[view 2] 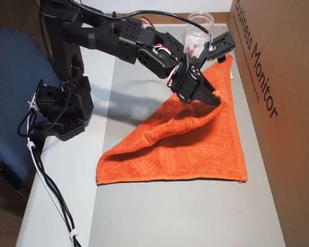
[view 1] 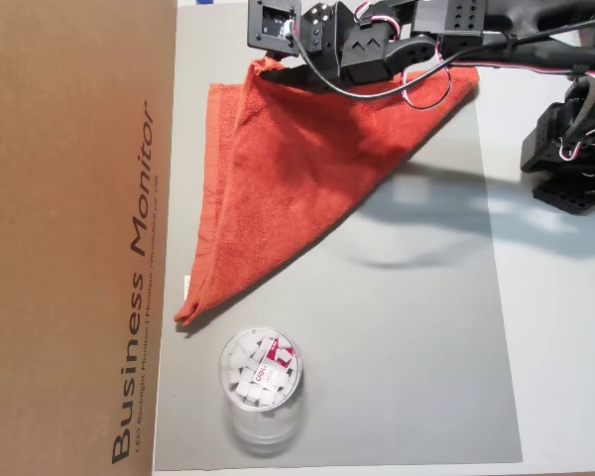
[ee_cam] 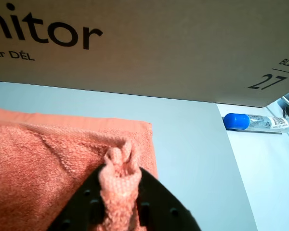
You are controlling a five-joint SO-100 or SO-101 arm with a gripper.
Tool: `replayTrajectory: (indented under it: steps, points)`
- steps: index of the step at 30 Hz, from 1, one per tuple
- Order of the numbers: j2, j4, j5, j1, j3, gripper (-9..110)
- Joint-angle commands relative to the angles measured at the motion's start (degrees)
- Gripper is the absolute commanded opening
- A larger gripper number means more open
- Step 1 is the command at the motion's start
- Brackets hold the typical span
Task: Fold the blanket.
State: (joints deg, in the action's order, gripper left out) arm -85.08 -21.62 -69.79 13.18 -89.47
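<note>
- My tool (ee_cam: 119,192) is clamped on a bunched corner of the blanket (view 1: 288,188), which lies on the grey mat (view 1: 416,337) beside the box (view 1: 69,238).
- I judge the diagonal fold nearly made: the blanket forms a triangle, the carried corner not yet released.
- Only the wrist view shows the pinch close up, and a blue-capped tube (ee_cam: 255,122); the overhead views show the jar (view 1: 261,382).
</note>
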Motion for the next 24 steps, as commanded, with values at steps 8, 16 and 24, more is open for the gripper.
replayTrajectory:
  steps: [8,16,24]
  points:
    - [8.4,1.2,-0.2,2.0,12.2,0]
    - [18.0,1.2,-0.1,3.7,21.3,0]
    - [26.9,1.3,-0.4,5.6,29.4,0]
